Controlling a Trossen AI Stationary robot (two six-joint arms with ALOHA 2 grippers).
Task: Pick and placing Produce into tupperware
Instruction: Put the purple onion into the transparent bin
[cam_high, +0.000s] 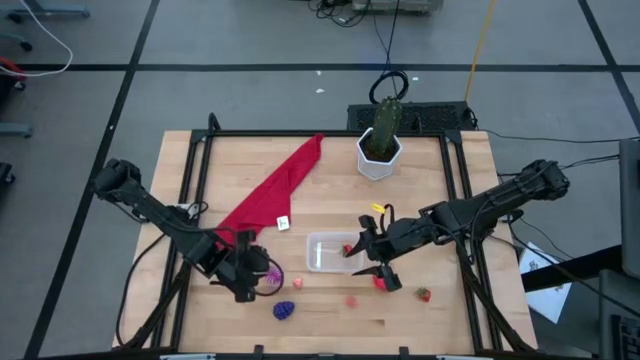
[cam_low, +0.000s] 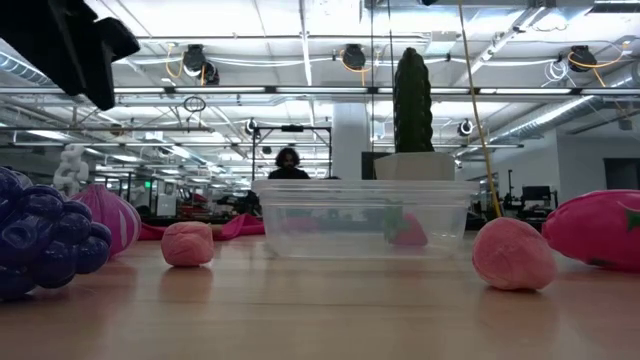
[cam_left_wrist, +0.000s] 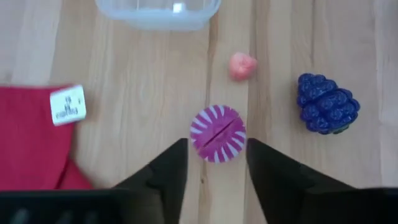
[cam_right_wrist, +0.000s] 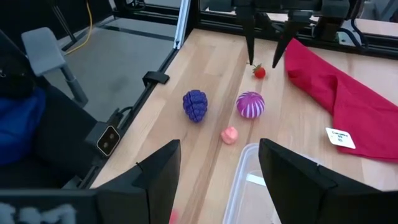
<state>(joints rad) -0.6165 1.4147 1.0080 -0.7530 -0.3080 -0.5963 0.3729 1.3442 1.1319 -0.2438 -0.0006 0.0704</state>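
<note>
Two claws w/ jaws parted: my L gripper (cam_left_wrist: 216, 163) straddling striped pink ball (cam_left_wrist: 217, 133), short of tupperware (cam_left_wrist: 158, 12), prob lining up grab; R gripper (cam_right_wrist: 219, 180) over tupperware rim, empty.

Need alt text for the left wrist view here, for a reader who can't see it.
The left gripper hangs open just short of a pink-and-white striped toy on the wooden table. Beyond lie a small pink piece, purple grapes, the clear tupperware and a red cloth.

A red cloth (cam_high: 270, 194) lies beside a potted cactus (cam_high: 382, 139) on the table (cam_high: 440, 310).
</note>
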